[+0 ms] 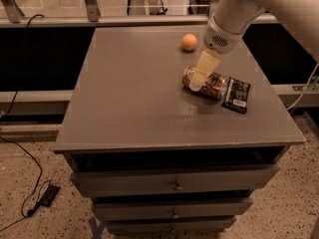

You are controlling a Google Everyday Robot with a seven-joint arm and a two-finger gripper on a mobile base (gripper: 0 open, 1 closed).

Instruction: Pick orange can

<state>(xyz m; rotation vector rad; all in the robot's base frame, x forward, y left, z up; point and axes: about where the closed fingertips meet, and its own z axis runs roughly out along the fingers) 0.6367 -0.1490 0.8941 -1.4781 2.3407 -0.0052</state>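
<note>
A shiny golden-orange metal drink can with dark brown markings (pixel 216 86) lies on its side on the flat grey desk (pixel 129 98), in the right half of the top and a little behind the middle. Its long axis runs roughly left to right, with the right end slightly nearer the front edge. Just beside that right end, touching or nearly so, lies a flat black snack packet with pale print (pixel 236 94). Behind the can, and well clear of it, sits a small round matte orange ball (pixel 189 42).

The robot's white arm (pixel 259 4) reaches in from the upper right corner. From its round white wrist the pale yellow gripper (pixel 196 85) slants down and to the left, and its tip overlaps the left end of the can. From here I cannot tell whether the gripper is spread apart or closed, nor whether it actually touches the metal.

Below the desk top there is an open slot and then grey drawers with small knobs (pixel 175 185). On the speckled floor to the left, a dark cable (pixel 20 153) trails to a small black box (pixel 48 194).
</note>
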